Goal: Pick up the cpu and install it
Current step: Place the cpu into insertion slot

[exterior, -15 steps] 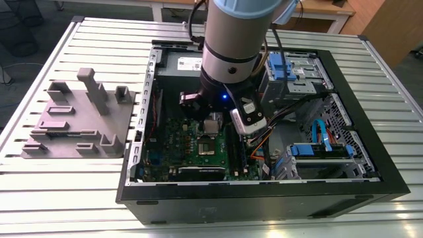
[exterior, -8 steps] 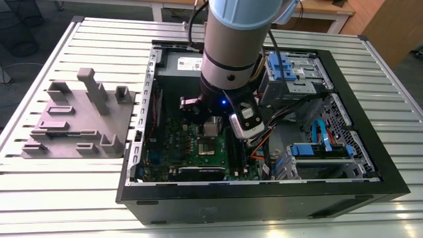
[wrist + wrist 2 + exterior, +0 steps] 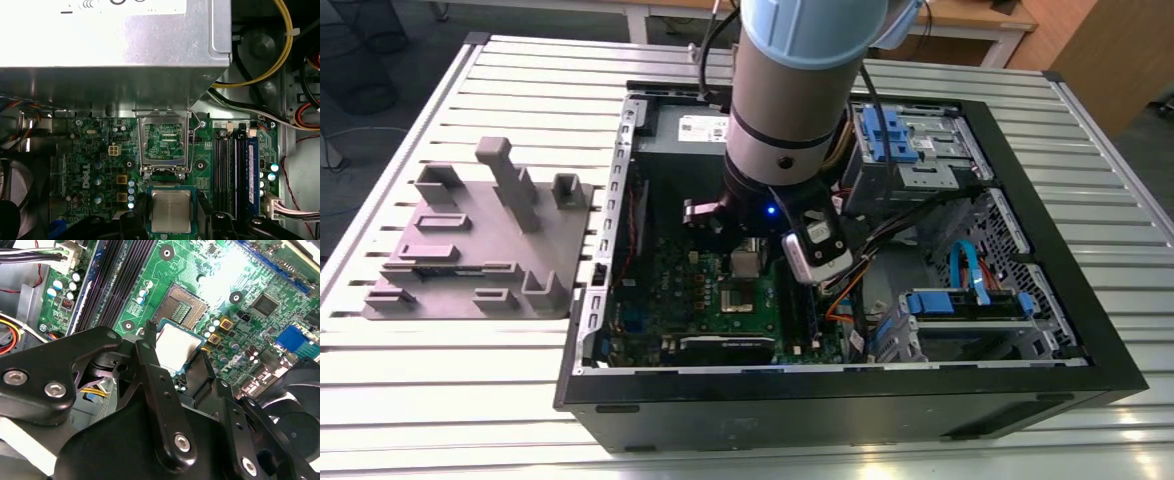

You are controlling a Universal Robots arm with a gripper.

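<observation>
The gripper is clamped on the cpu, with its two matte black fingers pressed against opposite edges of the chip. The cpu is one flat square piece with a smooth, dull silver metal top and a thin teal rim. In the first wrist view the cpu sits squarely between the same two fingers of the gripper. It is held above the socket, a square metal-edged recess with a dark, finely gridded centre. The chip does not touch the socket. One thin hinged steel frame stands open, swung back from the socket, and the board shows through its square window. The green board around the socket is crowded with small round capacitors. Long, narrow memory slots run just beside the socket. One brushed silver metal box lies beyond the open frame, farther from the socket. In the exterior view, one arm with a smooth grey and pale blue shell reaches down into one black case. Well apart from the socket and outside the case, one grey plastic fixture with upright blocks stands on the ribbed metal table.
</observation>
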